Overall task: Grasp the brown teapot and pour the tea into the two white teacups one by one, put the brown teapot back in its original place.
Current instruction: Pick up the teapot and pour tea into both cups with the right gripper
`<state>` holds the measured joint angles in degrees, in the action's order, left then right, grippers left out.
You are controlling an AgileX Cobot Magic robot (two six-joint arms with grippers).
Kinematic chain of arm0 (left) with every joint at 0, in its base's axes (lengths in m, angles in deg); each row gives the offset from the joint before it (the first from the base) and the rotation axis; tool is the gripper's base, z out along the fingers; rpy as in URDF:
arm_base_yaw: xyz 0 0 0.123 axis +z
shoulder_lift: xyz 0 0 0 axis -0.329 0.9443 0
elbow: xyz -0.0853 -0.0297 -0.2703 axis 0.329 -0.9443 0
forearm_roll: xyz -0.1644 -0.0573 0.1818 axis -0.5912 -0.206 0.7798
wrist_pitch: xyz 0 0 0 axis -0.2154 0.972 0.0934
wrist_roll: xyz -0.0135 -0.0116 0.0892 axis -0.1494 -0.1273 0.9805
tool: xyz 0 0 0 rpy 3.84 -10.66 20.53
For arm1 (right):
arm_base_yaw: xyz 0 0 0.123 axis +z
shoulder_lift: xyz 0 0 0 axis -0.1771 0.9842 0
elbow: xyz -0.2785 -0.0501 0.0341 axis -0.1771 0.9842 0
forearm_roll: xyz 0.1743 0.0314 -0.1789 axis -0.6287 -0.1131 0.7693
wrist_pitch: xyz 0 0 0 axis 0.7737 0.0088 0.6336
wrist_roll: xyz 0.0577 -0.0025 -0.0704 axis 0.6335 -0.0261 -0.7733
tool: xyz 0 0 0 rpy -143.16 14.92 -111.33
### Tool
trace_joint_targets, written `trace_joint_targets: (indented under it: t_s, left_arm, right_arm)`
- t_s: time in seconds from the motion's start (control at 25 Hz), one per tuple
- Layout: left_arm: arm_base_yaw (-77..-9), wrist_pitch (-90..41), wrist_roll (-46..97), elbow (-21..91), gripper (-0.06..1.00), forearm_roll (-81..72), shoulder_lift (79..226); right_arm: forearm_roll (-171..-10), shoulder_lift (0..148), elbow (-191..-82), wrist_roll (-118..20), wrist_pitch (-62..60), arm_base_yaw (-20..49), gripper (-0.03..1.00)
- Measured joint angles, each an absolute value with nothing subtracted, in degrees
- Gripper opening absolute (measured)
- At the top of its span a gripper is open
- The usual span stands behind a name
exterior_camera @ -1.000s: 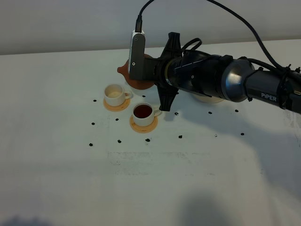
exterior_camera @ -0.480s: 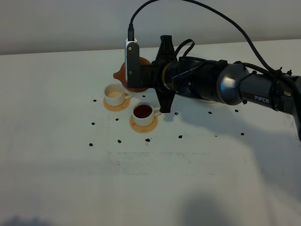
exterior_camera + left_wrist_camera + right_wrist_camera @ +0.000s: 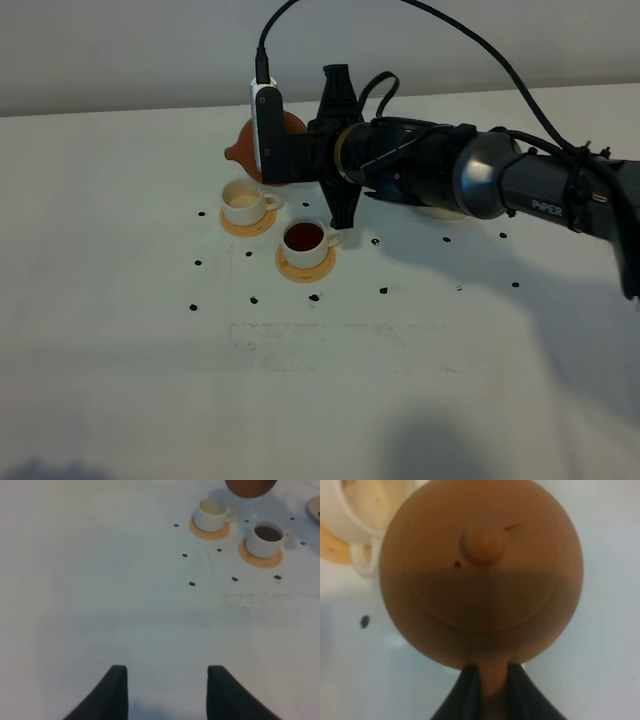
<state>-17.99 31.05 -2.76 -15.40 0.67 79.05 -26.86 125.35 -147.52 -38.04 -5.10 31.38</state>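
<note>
The brown teapot point(image 3: 270, 150) hangs in the air above and just behind the left white teacup point(image 3: 243, 203), its spout pointing left. My right gripper point(image 3: 490, 692) is shut on the teapot's handle, under the lidded body point(image 3: 480, 570). The left teacup shows a pale inside with no dark liquid. The right teacup point(image 3: 304, 238) holds dark tea. Both teacups stand on orange-tan coasters. Only a cream edge of the saucer point(image 3: 440, 212) shows behind the right arm. My left gripper point(image 3: 167, 692) is open and empty, far in front of the teacups point(image 3: 212, 514) point(image 3: 267, 537).
Small dark specks point(image 3: 314, 297) are scattered on the white table point(image 3: 320, 380) around the cups. The right arm point(image 3: 500, 185) stretches across the back right of the table. The saucer's edge point(image 3: 316, 507) shows in the left wrist view.
The right arm has carried the teapot to the left and slightly back, from behind the tea-filled cup to above the pale left cup. The cups and the left gripper have not moved.
</note>
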Motion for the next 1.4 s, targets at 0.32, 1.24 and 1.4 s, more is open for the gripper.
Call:
trace_joint_targets:
  t_s: [0.32,1.24,1.4]
  left_arm:
    - [-17.99,31.05,-2.76,-15.40,0.43,0.67,79.05]
    - [-17.99,31.05,-2.76,-15.40,0.43,0.67,79.05]
    - [-17.99,31.05,-2.76,-15.40,0.43,0.67,79.05]
  right_arm:
    - [-24.71,126.55,-148.78,-38.04,-5.93,30.69,0.09]
    - [-18.37,126.55,-148.82,-38.04,-7.73,30.44,0.09]
    - [-17.67,126.55,-147.71,-38.04,-7.83,30.78,0.09]
